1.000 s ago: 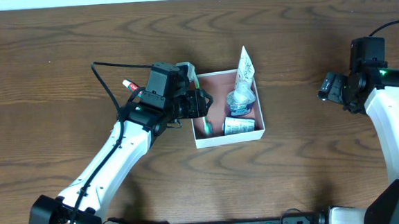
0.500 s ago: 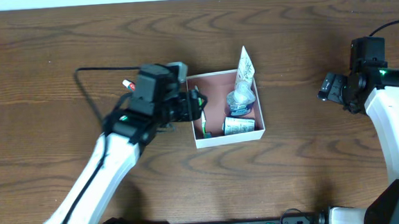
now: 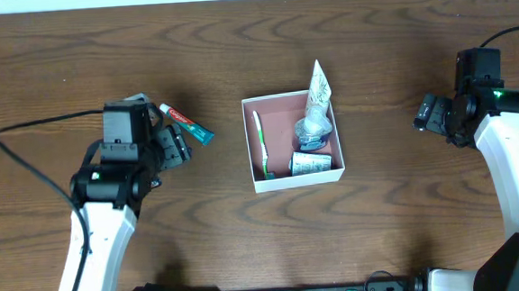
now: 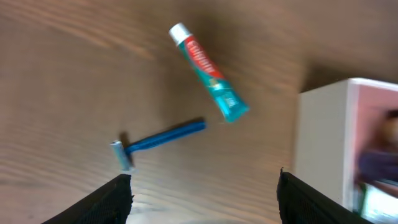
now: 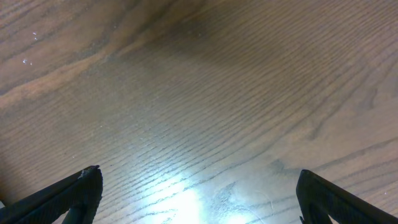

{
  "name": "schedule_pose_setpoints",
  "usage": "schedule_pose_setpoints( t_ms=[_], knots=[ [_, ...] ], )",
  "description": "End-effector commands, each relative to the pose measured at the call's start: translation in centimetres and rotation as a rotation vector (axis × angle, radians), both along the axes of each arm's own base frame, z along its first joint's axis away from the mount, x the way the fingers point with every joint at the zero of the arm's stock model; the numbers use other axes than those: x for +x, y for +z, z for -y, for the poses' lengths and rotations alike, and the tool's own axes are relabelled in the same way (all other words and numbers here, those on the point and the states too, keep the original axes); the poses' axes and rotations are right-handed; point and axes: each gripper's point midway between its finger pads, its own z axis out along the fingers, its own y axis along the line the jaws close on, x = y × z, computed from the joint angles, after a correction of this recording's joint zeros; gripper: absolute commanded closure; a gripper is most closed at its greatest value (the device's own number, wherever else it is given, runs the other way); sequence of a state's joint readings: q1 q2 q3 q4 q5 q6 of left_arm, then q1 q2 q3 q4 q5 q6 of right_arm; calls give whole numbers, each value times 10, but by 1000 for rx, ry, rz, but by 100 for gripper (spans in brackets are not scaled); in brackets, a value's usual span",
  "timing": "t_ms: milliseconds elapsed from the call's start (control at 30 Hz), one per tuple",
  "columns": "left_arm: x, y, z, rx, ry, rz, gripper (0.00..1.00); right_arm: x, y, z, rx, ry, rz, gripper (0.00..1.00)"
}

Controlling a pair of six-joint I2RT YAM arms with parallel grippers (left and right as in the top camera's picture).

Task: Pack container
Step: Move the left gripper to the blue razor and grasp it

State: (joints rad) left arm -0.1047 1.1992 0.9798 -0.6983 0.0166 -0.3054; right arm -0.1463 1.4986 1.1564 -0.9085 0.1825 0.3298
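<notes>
The container [image 3: 298, 177], a square white box with a pinkish inside, sits mid-table. It holds a green toothbrush [image 3: 261, 144] along its left wall, a white sachet [image 3: 317, 86], a clear bundle [image 3: 312, 130] and a white packet [image 3: 310, 164]. My left gripper [image 3: 177, 147] is open and empty, left of the box beside a red, white and teal toothpaste tube [image 3: 186, 122]. The left wrist view shows the open jaws [image 4: 204, 186], the tube [image 4: 208, 71], a blue razor [image 4: 158, 140] and the box wall [image 4: 323, 143]. My right gripper [image 3: 429, 114] is open and empty over bare wood [image 5: 199, 180].
The table is dark wood. A black cable [image 3: 33, 132] loops out from the left arm over the table's left side. The right arm stands at the far right, well apart from the box.
My left arm has pulled back leftward from the box's left edge. The green toothbrush now lies in the box. The toothpaste tube is uncovered. The right arm has not moved.
</notes>
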Motion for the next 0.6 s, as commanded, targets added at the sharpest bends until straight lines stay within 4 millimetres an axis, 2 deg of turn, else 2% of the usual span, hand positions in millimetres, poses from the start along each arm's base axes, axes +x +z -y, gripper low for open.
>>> schedule_pose_setpoints(
  t_ms=[0,133,333,567],
  knots=[
    [6,-25,-17,110,4,-73,23,1,0,2,1,-18,2,1],
    [20,-54,-18,180,-92,-138,15,1,0,2,1,-19,2,1],
    [29,-98,-17,243,-221,-238,13,1,0,2,1,-19,2,1],
    [31,-123,-17,291,-336,-292,13,1,0,2,1,-19,2,1]
  ],
)
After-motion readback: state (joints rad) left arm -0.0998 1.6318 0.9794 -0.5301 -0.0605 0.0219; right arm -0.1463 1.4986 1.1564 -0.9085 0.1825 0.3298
